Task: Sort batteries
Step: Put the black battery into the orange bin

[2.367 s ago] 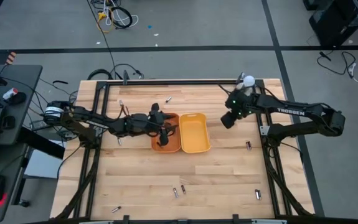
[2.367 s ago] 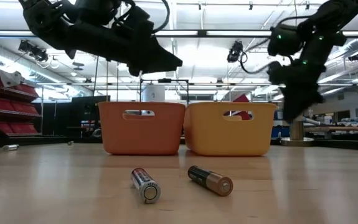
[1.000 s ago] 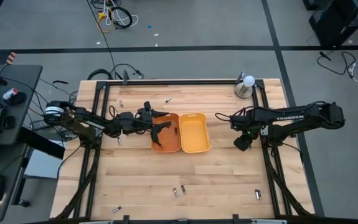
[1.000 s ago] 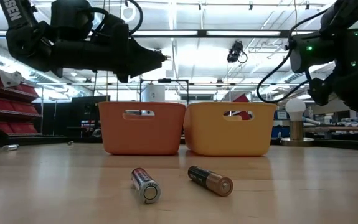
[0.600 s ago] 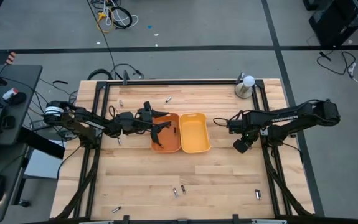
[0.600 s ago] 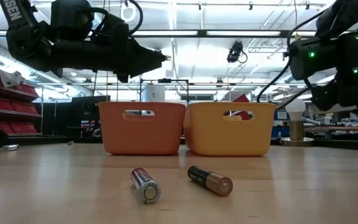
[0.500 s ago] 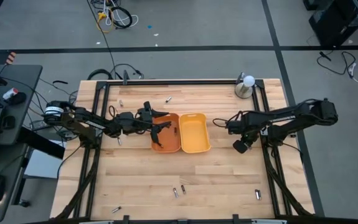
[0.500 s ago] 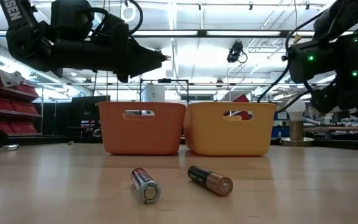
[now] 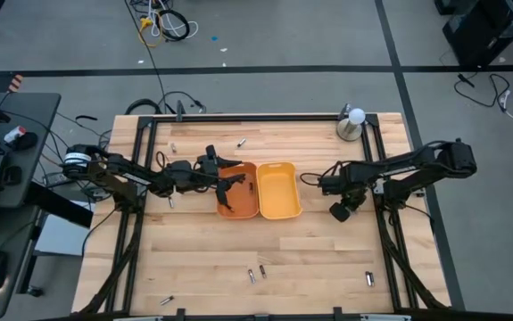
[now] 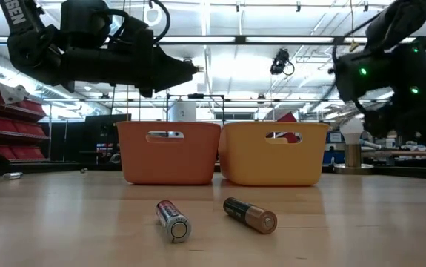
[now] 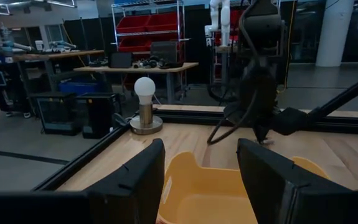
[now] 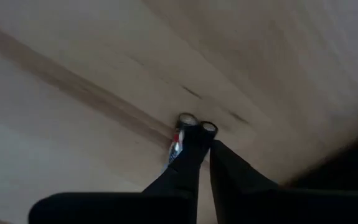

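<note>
Small batteries lie scattered on the wooden table: one near the far edge [image 9: 241, 141], a pair near the near edge [image 9: 256, 274] that also shows in the low view [image 10: 172, 221] [image 10: 250, 215], and one near the right rail [image 9: 369, 279]. My left gripper [image 9: 230, 184] [image 11: 200, 180] hangs open and empty over the orange tray [image 9: 238, 209]. My right gripper [image 9: 337, 212] [image 12: 205, 138] is shut, low over the table to the right of the yellow tray [image 9: 278, 214]. Its tips are at two batteries [image 12: 179, 138] [image 12: 208, 127] lying side by side. My right gripper comes slanting down at two batteries lying side by side on the table. Its shut fingertips [image 12: 194, 140] cover the near ends of both. Whether they touch either battery, I cannot tell.
A metal cup with a white ball [image 9: 352, 123] stands at the far right corner. The orange tray [image 10: 168, 152] and yellow tray [image 10: 272, 152] stand side by side mid-table. Black frame rails [image 9: 388, 232] run along the table's sides. Bare wood lies in front of the trays.
My right gripper has swung from near the cup toward the near edge and down to the table beside the right rail. In the last second it has crept a little toward the yellow tray. My left gripper drew back slightly and tipped from slanting down to level, then stayed still.
</note>
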Tool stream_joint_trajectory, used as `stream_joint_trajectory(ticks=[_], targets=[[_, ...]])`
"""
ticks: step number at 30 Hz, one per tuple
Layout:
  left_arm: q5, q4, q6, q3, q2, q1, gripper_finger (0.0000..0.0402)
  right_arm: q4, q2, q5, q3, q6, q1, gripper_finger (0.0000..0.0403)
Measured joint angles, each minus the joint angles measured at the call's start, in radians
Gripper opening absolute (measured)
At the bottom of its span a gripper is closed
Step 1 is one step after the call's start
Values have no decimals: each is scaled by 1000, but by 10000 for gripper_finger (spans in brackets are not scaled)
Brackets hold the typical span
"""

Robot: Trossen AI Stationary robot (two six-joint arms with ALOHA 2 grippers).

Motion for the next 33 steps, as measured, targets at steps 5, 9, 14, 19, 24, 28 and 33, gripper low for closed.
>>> stream_joint_trajectory(ticks=[5,9,14,19,24,28,33], targets=[[-12,1,7,0,0,0,198,30,-16,2,50,-11,10,25],[-13,2,8,0,0,0,198,27,-16,44,77,-34,22,28],[-13,2,8,0,0,0,198,137,-11,50,81,-10,49,45],[-13,0,8,0,0,0,198,260,22,12,80,46,137,80],[-14,-1,8,1,0,0,198,313,50,32,80,96,184,136],[-14,-1,7,2,0,0,198,428,105,57,80,129,194,182],[-14,1,8,2,0,0,198,504,189,61,96,162,215,225]])
